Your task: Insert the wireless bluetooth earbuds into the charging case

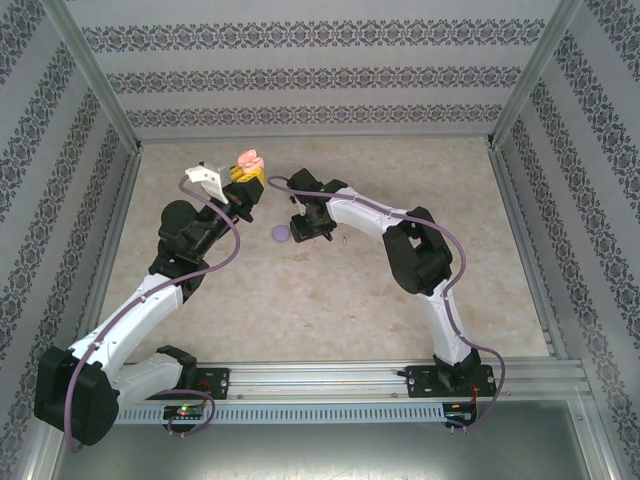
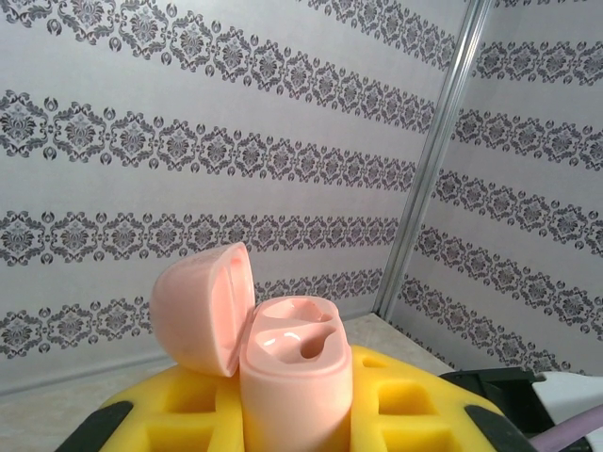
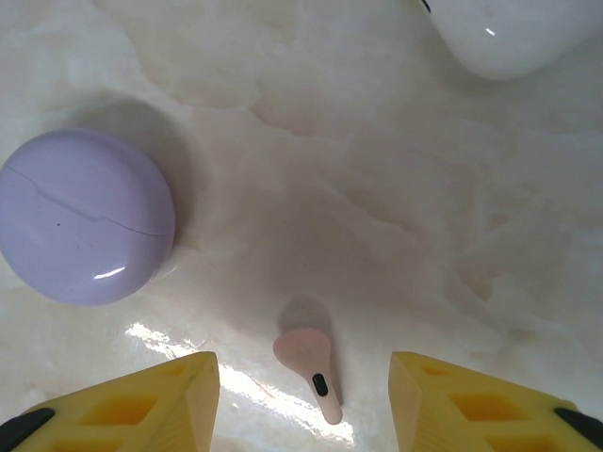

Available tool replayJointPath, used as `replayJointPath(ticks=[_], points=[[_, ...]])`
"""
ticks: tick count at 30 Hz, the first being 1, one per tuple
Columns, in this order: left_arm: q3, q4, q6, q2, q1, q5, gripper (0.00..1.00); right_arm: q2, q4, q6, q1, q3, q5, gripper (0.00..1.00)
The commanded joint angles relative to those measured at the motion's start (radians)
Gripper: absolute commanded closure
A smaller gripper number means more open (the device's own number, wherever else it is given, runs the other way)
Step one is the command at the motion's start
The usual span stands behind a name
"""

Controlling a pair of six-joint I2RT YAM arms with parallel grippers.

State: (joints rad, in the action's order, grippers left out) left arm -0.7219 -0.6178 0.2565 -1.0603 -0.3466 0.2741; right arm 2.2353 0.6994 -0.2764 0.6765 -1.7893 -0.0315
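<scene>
Right wrist, one earbud (image 3: 306, 363), one purple case (image 3: 85, 229)

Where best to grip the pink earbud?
Likely the earbud by its rounded head, coming straight down. It lies flat on the table, its stem thin and tapering; the head is the widest part and sits between the yellow fingers.

Three charging cases were counted: one pink case (image 2: 297, 377), one purple case (image 3: 85, 229) and one white case (image 3: 513, 33). The pink case had two hollow seats inside. Two earbuds (image 3: 303, 353), pale pink, were counted. There were two arms, the left arm (image 1: 140, 302) and the right arm (image 1: 445, 312), each with one claw, the left claw (image 1: 246, 178) and the right claw (image 3: 301, 386), each having two yellow fingers.
</scene>
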Motion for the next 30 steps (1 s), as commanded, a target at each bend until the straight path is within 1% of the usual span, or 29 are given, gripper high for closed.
replayJointPath(ticks=[1,11,20,27,30], points=[[0.016,-0.044,0.019,0.029,-0.002,-0.021,1.0,0.027,0.038,0.024,0.008,-0.035,0.031,0.49],[0.041,-0.088,0.013,0.033,-0.002,-0.03,1.0,0.063,0.049,0.031,0.01,-0.055,0.031,0.52],[0.049,-0.087,0.011,0.034,-0.002,-0.041,1.0,0.093,0.068,0.043,0.02,-0.082,0.048,0.54],[0.054,-0.086,0.007,0.034,-0.002,-0.038,1.0,0.102,0.078,0.046,0.026,-0.084,0.064,0.58],[0.057,-0.086,0.006,0.036,-0.003,-0.038,1.0,0.097,0.079,0.044,0.028,-0.078,0.065,0.58]])
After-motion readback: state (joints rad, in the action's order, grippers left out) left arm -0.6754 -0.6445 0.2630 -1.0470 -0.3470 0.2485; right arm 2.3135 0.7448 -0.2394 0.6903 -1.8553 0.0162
